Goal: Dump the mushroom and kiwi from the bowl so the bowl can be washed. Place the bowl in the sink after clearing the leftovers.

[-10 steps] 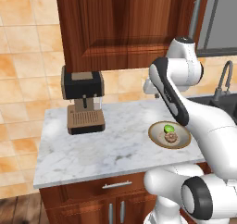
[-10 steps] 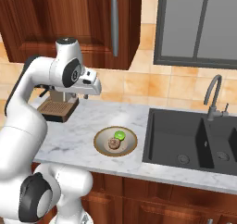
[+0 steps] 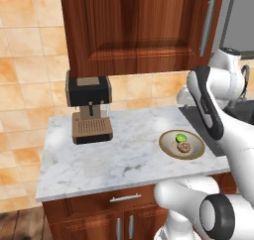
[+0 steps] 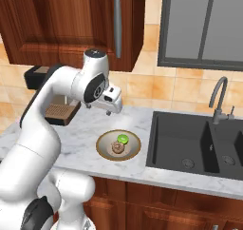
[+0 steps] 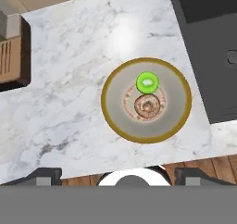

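a: where is the bowl?

b: it sits flat on the white stone counter, close to the front edge. it is round and shallow, grey inside, with a golden brown rim.

a: what is in it?

b: the kiwi and the mushroom. the kiwi is a small bright green piece. the mushroom is a brown lump. they touch each other near the middle of the bowl. in the right base view the kiwi lies behind the mushroom, nearer the wall.

a: and the sink?

b: it is dark, almost black, just to the right of the bowl. a strip of counter lies between them, so they do not touch. it has a big basin and a smaller one, and a grey tap at the back.

a: where is the gripper?

b: up in the air, above the counter and over the front left side of the bowl. it touches nothing. i cannot tell if its fingers are apart or together.

a: what else is there?

b: a black and brown coffee machine stands on the left part of the counter, well apart from the bowl. a dark wood cupboard hangs on the wall above.
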Motion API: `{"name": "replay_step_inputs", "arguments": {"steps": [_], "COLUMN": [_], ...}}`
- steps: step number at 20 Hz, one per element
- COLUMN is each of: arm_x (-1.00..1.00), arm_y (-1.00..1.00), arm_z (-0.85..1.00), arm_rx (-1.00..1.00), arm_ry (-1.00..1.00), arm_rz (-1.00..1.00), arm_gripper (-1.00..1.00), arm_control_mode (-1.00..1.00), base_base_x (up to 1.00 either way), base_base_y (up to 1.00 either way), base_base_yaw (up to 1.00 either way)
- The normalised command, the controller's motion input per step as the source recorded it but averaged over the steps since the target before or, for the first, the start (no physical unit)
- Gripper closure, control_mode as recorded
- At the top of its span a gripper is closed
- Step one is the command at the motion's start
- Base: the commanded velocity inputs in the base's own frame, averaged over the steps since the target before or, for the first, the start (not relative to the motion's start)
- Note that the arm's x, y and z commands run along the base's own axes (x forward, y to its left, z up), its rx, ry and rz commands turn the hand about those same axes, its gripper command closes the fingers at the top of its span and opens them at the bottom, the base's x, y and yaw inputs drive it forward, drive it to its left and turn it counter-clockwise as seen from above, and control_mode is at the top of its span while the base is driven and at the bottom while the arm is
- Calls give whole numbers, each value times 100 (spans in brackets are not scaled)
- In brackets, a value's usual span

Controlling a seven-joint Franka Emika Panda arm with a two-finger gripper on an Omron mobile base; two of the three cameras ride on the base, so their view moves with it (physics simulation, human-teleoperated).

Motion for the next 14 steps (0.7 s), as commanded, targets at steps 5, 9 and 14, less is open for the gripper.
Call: {"name": "replay_step_inputs", "arguments": {"steps": [5,9,14], "arm_x": [-13,0,2], "arm_y": [-100,-91,-32], "arm_z": [-64,-68,-57], "arm_rx": [13,14,6], "arm_ry": [16,17,13], "arm_rz": [-35,-32,-22], "arm_gripper": [-100,-100,-100], "arm_control_mode": [-100,-100,-100], "base_base_x": [0,0,0], "base_base_y": [0,0,0], "base_base_yaw": [0,0,0]}}
